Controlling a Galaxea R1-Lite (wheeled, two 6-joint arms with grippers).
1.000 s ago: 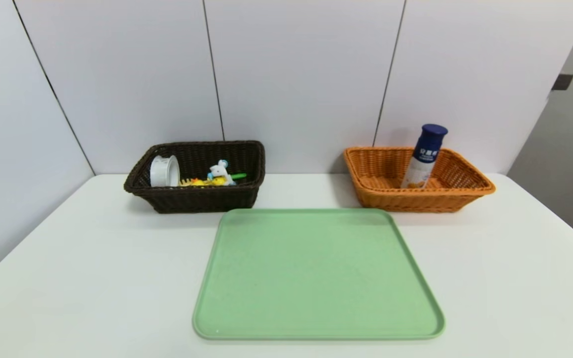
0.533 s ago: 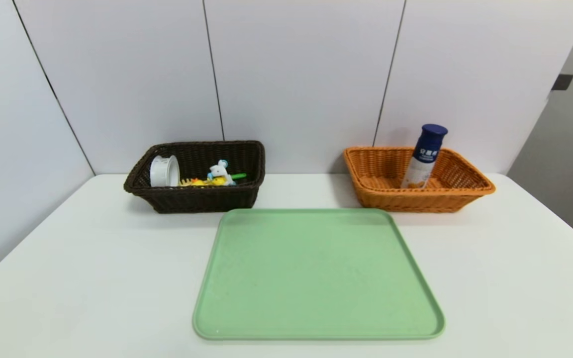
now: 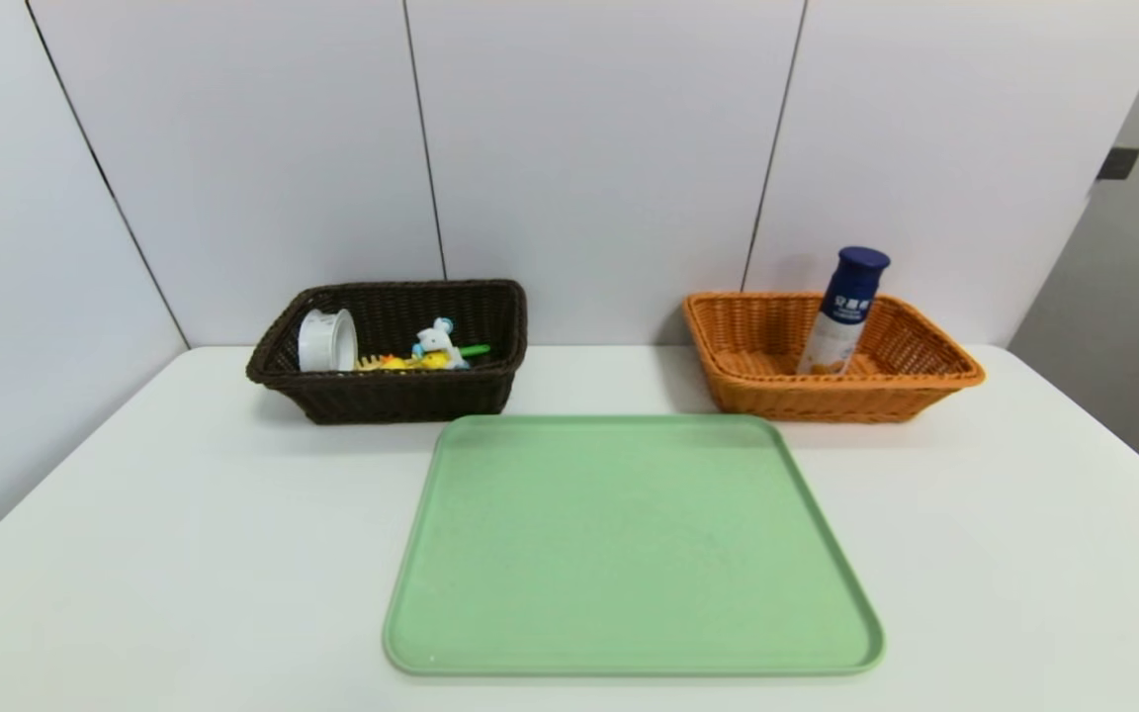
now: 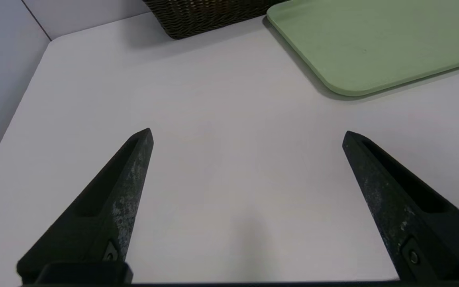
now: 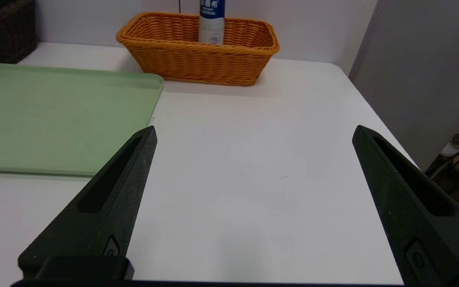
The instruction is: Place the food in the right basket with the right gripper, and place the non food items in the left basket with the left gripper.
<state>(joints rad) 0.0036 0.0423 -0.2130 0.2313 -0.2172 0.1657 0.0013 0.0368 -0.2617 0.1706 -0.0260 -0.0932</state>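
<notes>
Looks sorted: flat green plastic tray [image 3: 633, 544] bare at centre frame. I see blue-capped white bottle [image 3: 841, 311] leaning in orange wicker basket [image 3: 832, 396], upper right; small toys [image 3: 426, 351] in dark brown wicker basket [image 3: 387, 396], upper left. Left gripper [image 4: 247, 133] and right gripper [image 5: 253, 131] spread wide, empty.

A dark brown woven rectangular basket [image 3: 387, 391] sits at the table's far left, holding a white roll of tape [image 3: 326, 339] on edge and small colourful toys [image 3: 431, 351]. Well apart to the right, an orange woven rectangular basket [image 3: 827, 396] holds a white bottle with a blue cap [image 3: 841, 311], leaning slightly.
</notes>
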